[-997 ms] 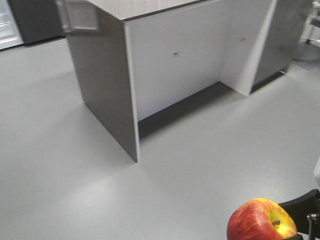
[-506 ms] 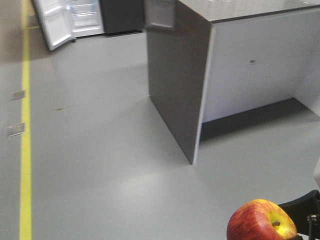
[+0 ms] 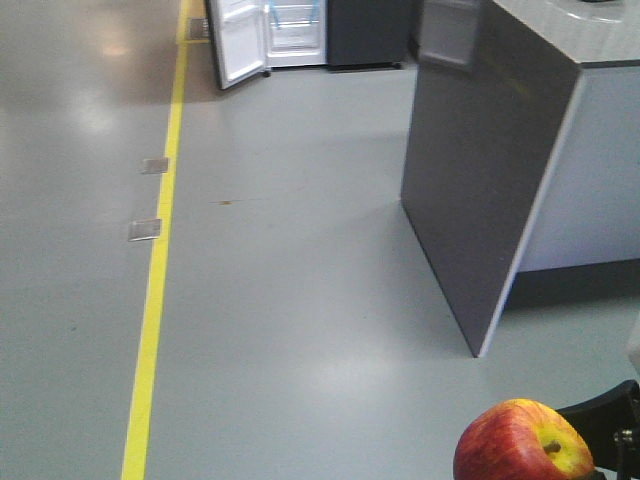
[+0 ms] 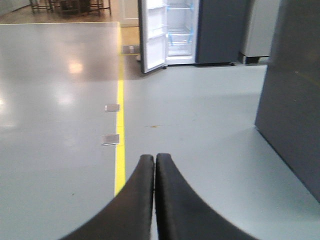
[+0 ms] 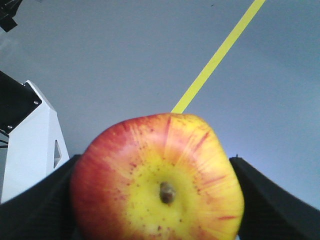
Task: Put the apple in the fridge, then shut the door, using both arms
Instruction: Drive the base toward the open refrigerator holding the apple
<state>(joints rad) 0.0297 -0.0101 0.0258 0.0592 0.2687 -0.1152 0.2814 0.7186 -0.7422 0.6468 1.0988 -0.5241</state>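
The apple (image 3: 522, 440) sits low at the right edge of the front view, stem dimple turned up and towards the camera, red skin fading to yellow around the stem. The right gripper (image 5: 157, 202) has it clamped: from the wrist view one black finger (image 5: 272, 200) presses against each side of the fruit, and the jaws are spread only as wide as the apple. The left gripper (image 4: 154, 161) carries nothing; its two curved black fingers lie closed flat against each other, tips pointing out over the grey floor (image 3: 300, 300). The fridge (image 3: 368, 30) stands well away across the room, dark grey outside, with its white interior and blue-marked shelves showing. The door (image 3: 238, 42) is swung wide open to the left, white inner face outward. A yellow line (image 3: 158, 270) runs along the floor towards the fridge, with two small metal plates (image 3: 145, 229) just beside it. On the right, between the robot and the fridge, the grey-topped counter cabinet (image 3: 480, 190) shows its dark side panel.
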